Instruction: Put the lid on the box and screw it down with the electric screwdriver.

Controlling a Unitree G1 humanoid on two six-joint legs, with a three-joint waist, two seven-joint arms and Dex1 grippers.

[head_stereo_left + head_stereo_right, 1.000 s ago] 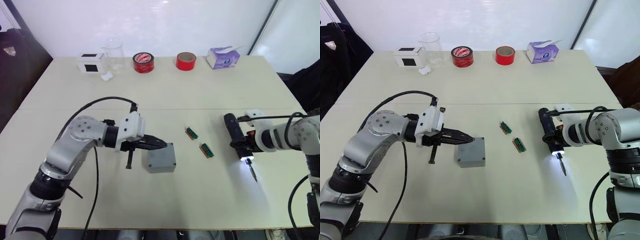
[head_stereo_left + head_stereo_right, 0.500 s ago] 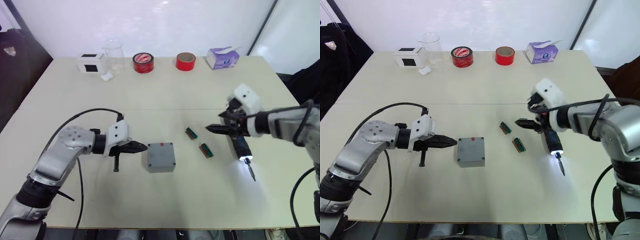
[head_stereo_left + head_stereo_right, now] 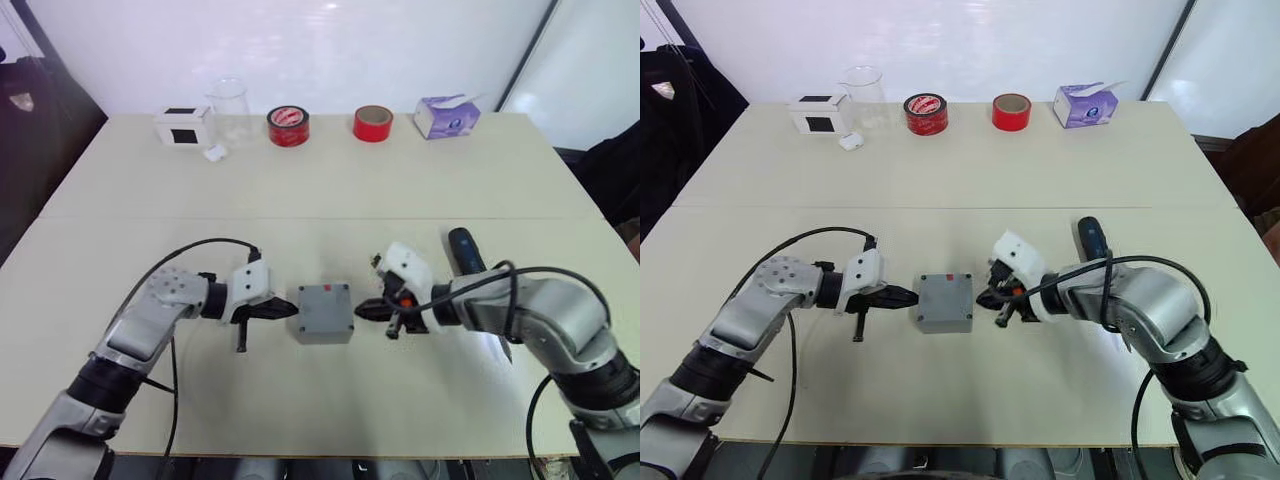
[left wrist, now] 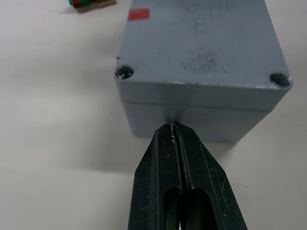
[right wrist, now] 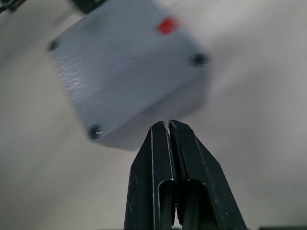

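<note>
Lid sits on the box, our left gripper and right gripper pressed together beside it, so next we think we push the box from both sides.

The box looks like dull grey plastic with tiny scratches; the table is smooth and pale; the gripper fingers are shiny black

Bright, even overhead lighting washes out the white wall with glare, casts soft shadows beneath both arms on the table, and the box appears motion-blurred in the right wrist view.
</note>
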